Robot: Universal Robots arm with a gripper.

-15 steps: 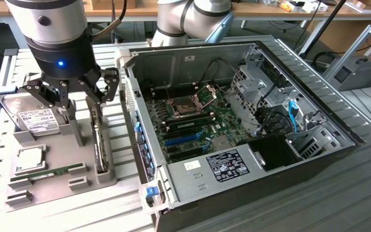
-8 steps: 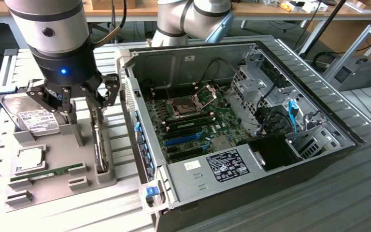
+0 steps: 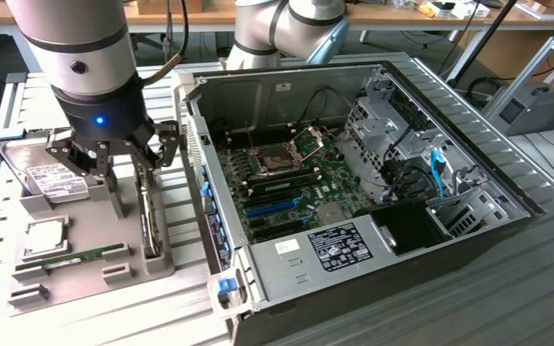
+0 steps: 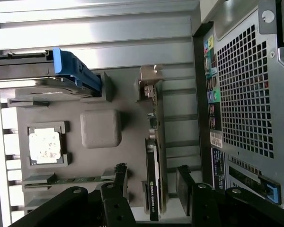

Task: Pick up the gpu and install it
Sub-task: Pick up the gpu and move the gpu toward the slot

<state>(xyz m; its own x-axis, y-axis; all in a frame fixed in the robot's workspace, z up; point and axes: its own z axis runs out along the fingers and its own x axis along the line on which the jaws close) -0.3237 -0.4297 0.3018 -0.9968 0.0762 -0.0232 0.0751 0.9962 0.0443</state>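
We see a hard drive (image 3: 54, 182), processor (image 3: 44, 238) and memory stick (image 3: 70, 257) beside the dark, silver-bracketed gpu (image 3: 148, 216) standing on edge; our gripper (image 4: 151, 171) straddles it, jaws released.

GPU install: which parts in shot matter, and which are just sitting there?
In play: gpu standing on edge in the tray; open gripper straddling it; open computer case.
Lying about: hard drive, processor, memory stick, all in the tray.
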